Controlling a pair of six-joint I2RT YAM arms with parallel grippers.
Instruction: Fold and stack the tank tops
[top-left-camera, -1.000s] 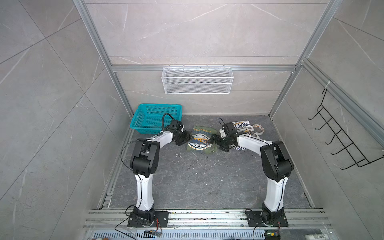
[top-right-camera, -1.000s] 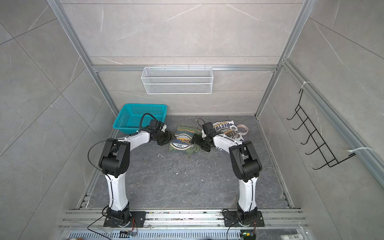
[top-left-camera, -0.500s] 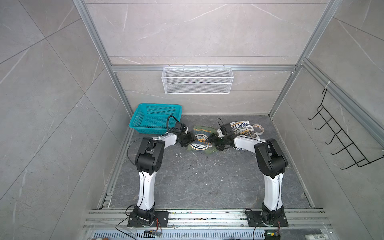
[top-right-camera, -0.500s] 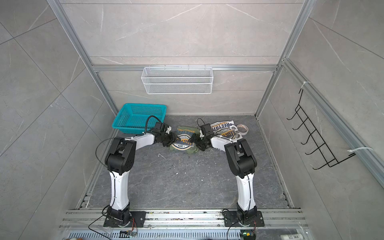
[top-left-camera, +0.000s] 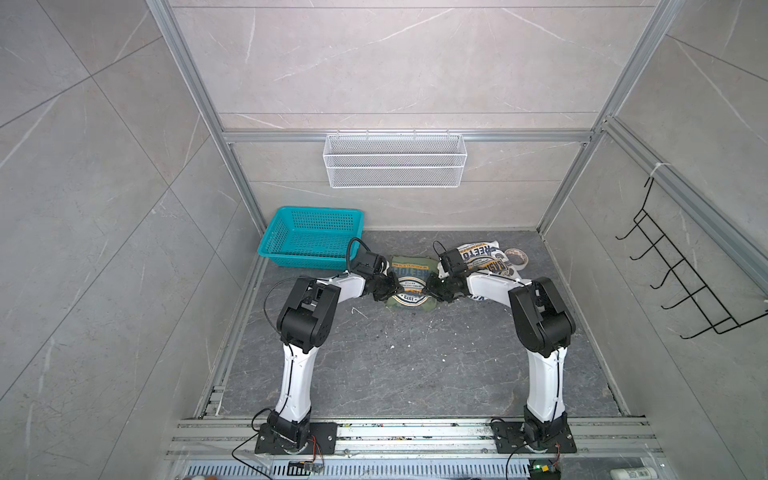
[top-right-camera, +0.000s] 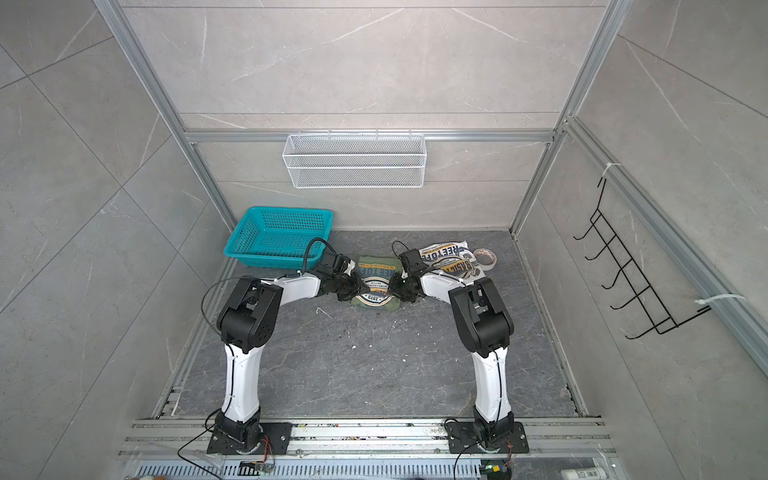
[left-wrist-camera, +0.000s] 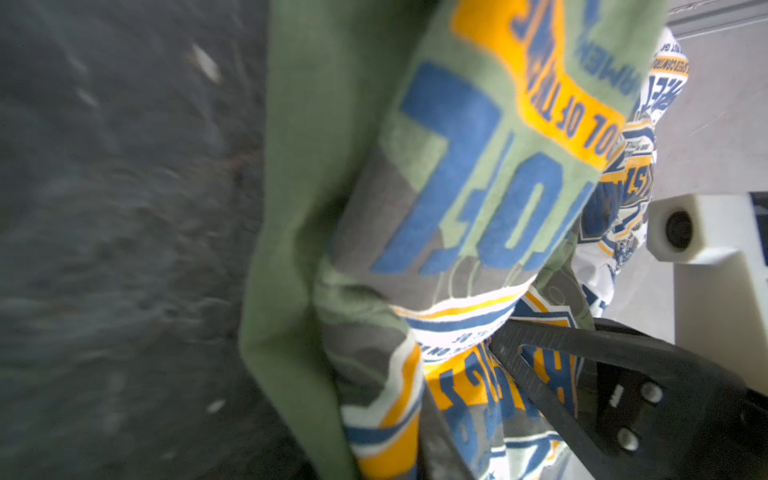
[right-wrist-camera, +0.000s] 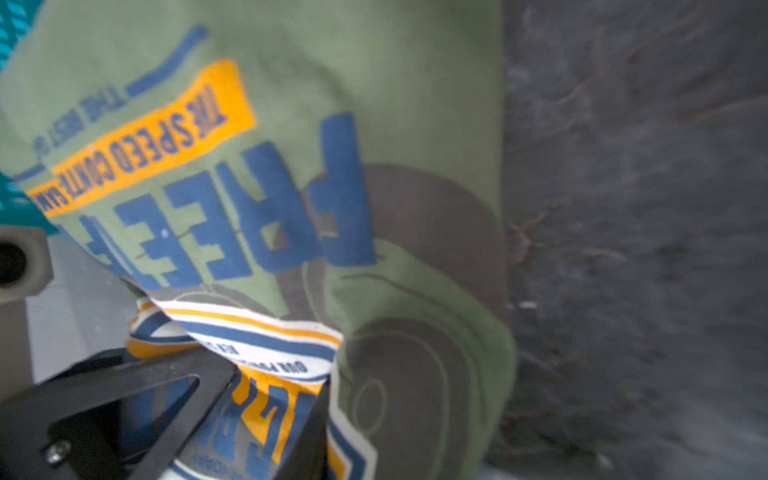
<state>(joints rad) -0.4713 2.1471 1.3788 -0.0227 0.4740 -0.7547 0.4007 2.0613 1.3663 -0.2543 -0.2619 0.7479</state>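
The olive green tank top (top-left-camera: 409, 286) lies folded on the dark floor at the back centre, chest graphic up, in both top views. The white tank top (top-left-camera: 484, 257) lies crumpled just behind it to the right. My left gripper (top-left-camera: 386, 289) sits at the olive top's left edge, and my right gripper (top-left-camera: 435, 289) at its right edge. In the left wrist view the left gripper (left-wrist-camera: 478, 415) pinches printed olive cloth (left-wrist-camera: 316, 174) between its black fingers (left-wrist-camera: 540, 374). In the right wrist view the right gripper (right-wrist-camera: 257, 415) is likewise shut on a bunch of that cloth (right-wrist-camera: 415, 104).
A teal plastic basket (top-left-camera: 311, 243) stands at the back left, close to my left wrist. A roll of tape (top-left-camera: 516, 257) lies beside the white top. A white wire shelf (top-left-camera: 395, 162) hangs on the back wall and a black hook rack (top-left-camera: 681, 282) on the right wall.
The left gripper moved inward onto the left side of the olive top, the right one stayed at its right side, and both went from wide open to closed on its cloth. The white top has not moved.
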